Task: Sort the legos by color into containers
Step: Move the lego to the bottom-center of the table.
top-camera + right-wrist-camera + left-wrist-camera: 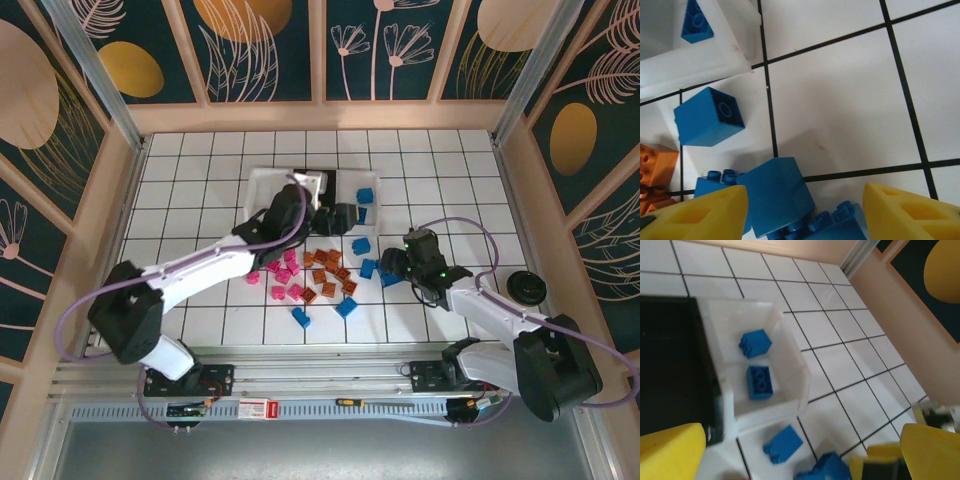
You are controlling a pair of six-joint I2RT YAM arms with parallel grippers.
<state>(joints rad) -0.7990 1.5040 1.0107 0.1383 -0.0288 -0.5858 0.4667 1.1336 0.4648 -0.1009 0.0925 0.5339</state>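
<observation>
Legos lay scattered mid-bench [200, 200]: pink legos [283, 276] to the left, orange legos [330, 272] in the centre, loose blue legos [361, 245] to the right. Toward the far edge sat the left white bin [262, 185], the black bin [670, 365] and the right white bin [796, 357] holding two blue bricks [759, 382], with the left gripper [800, 455] above them, jaws wide apart and empty. The right gripper [805, 210] had its jaws apart around clustered blue legos; whether they gripped any was unclear.

Beside the translucent white plastic bin [767, 410], the black rectangular plastic bin [670, 365] is cut by the picture's edge; a blurred bright blue brick [822, 470] is cropped below it.
</observation>
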